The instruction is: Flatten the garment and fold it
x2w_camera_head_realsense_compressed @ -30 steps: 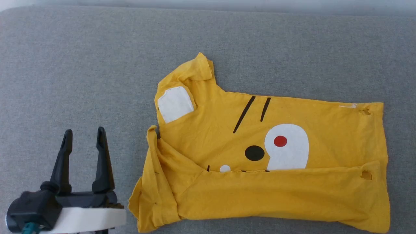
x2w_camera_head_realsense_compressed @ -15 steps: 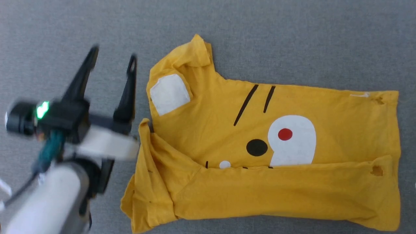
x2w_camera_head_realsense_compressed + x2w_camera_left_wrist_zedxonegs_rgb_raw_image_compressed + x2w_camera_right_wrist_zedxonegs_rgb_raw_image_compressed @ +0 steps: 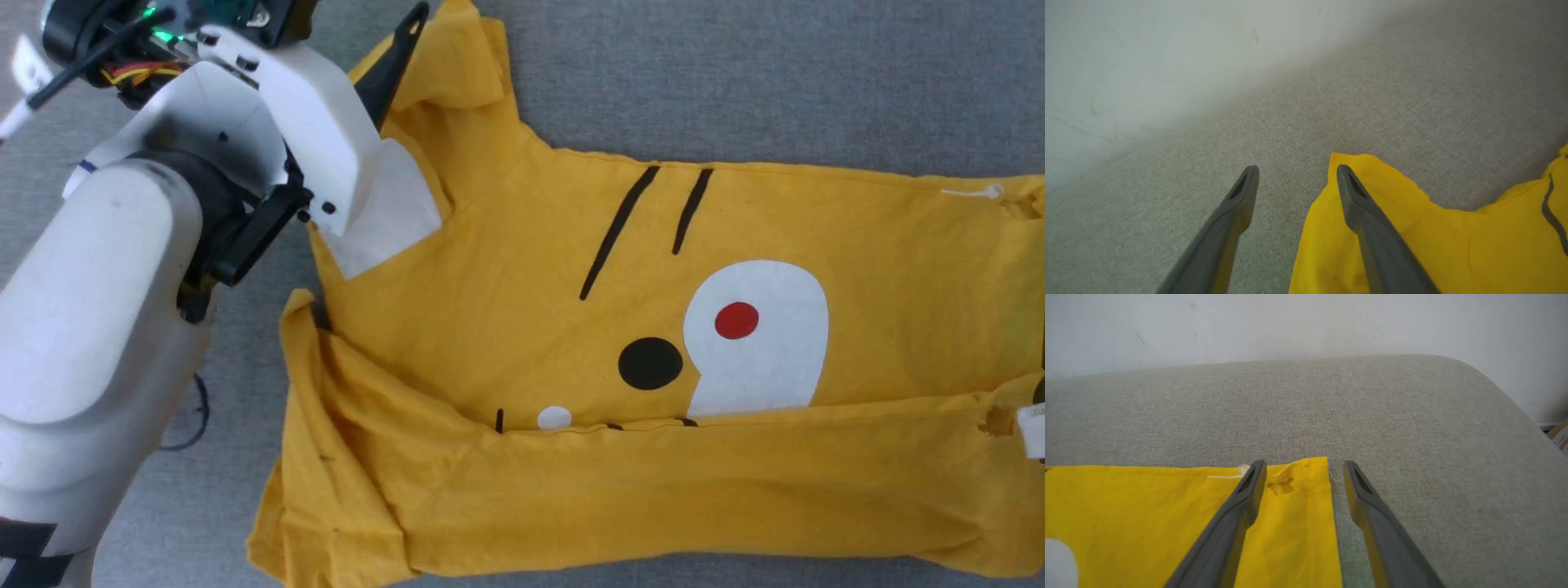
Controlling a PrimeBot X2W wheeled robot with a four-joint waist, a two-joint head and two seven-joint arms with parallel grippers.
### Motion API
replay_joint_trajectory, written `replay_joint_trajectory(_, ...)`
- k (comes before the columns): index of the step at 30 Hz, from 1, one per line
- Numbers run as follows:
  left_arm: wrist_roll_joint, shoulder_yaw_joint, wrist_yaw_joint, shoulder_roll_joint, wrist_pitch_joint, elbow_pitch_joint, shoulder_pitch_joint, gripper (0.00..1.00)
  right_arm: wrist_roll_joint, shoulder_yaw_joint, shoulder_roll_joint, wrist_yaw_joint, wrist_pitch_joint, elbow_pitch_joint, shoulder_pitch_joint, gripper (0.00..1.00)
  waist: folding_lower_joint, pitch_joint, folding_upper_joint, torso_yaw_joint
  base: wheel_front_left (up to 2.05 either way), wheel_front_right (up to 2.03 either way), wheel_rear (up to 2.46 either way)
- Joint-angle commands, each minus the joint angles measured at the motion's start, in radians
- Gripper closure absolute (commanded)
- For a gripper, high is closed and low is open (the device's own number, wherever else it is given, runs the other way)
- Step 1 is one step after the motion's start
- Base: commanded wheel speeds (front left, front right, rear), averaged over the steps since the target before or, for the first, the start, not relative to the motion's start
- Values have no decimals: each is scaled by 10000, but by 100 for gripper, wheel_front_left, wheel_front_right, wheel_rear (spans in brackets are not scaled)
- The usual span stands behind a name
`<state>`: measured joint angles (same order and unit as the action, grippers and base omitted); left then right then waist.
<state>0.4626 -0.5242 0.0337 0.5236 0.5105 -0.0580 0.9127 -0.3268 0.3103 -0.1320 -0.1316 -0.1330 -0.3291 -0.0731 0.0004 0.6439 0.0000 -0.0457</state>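
In the left wrist view the garment [image 3: 1433, 245] runs off the bottom and right edges. The finger of the left gripper [image 3: 1295, 170] on that view's right lies across the sleeve and hides the cloth beneath it, so contact cannot be told. Beyond the fingertips the pale wall [image 3: 1126, 61] is blurred. In the head view the white wrist housing [image 3: 318, 139] covers all but one fingertip [image 3: 402, 45] and part of the white patch [image 3: 392, 220] beside it. In the right wrist view the finger of the right gripper [image 3: 1304, 466] on that view's left hides part of a ragged hole [image 3: 1284, 486], and a white print [image 3: 1057, 563] is cut off at the edge.
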Motion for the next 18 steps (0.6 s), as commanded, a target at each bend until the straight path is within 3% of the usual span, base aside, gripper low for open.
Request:
replay_joint_trajectory(1,217,-35,104,-9,261,158,230,0,-65,-54,-9,9,78,110,-162,0,-4,459,0,-425,0,0,0)
replay_joint_trajectory(16,988,-363,182,203,2023,370,173,0,-134,-81,45,9,135,537,-244,0,-4,728,0,-697,0,0,0)
replay_joint_trajectory(17,983,-410,186,255,2141,377,152,24,-130,-70,41,9,125,544,-257,0,-4,739,0,-698,0,0,0)
replay_joint_trajectory(18,1012,-439,181,290,2252,390,118,70,-126,-61,40,9,113,550,-273,0,-4,749,0,-699,0,0,0)
